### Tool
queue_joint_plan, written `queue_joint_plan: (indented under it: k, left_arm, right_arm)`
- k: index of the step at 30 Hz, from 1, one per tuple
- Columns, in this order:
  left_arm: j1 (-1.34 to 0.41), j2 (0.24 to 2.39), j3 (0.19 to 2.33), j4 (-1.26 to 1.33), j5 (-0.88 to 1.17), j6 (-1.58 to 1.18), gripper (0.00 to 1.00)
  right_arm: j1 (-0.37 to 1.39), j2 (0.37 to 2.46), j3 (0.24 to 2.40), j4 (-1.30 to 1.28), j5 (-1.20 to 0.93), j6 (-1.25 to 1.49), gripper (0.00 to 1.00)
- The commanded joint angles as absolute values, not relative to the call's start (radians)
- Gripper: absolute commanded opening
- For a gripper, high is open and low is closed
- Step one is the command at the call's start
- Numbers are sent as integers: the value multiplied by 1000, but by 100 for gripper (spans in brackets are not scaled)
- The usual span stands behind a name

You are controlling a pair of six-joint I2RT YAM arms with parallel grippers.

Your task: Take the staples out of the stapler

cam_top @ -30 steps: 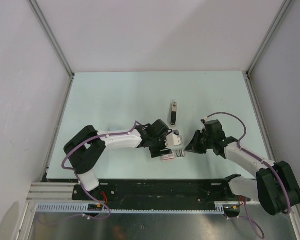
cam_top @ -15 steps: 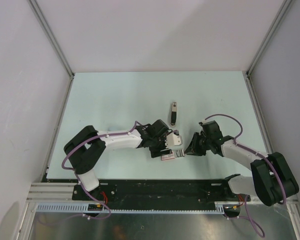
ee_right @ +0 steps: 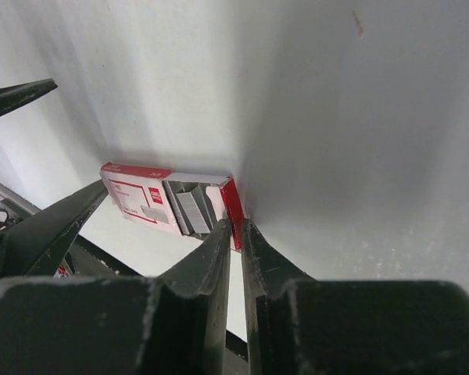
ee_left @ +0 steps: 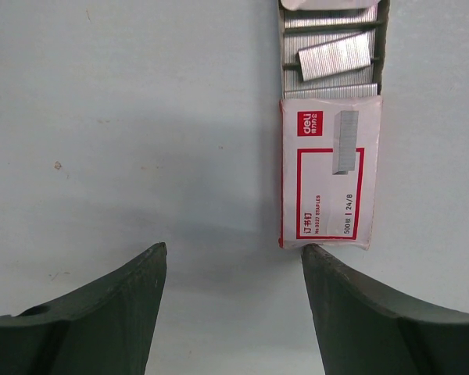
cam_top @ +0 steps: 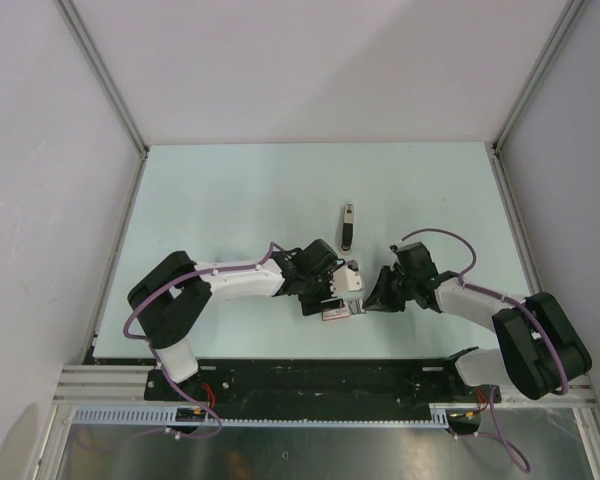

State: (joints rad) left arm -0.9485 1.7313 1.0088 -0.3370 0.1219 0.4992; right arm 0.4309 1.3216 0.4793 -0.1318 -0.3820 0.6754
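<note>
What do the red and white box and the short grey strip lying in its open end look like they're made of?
The box looks like thin printed cardboard with a matte finish: flat folded edges and red-and-white print. The short staple strip looks like bare metal, probably steel: it is grey and finely ribbed, with a dull sheen.

One stapler point(cam_top: 348, 227); one red-and-white staple box point(ee_left: 328, 180); two arms point(cam_top: 240, 280).

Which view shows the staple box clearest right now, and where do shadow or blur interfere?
Left wrist: staple box sharp, evenly lit, print readable, soft shadow under the left claw. Right wrist: right claw blurred up close, shadow band beside the box. Top view: even light, box and stapler tiny.
</note>
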Motion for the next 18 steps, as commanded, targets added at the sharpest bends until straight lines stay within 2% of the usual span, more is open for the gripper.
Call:
queue_joint_plan:
  k: [1, 18]
  left_arm:
    - [-958, 1706, 1005, -319, 98, 525, 75]
    - [-958, 1697, 1001, -319, 93, 530, 75]
  right_arm:
    - [462, 1339, 486, -93, -376, 700, 14]
    - [569, 1373, 486, 17, -390, 755, 14]
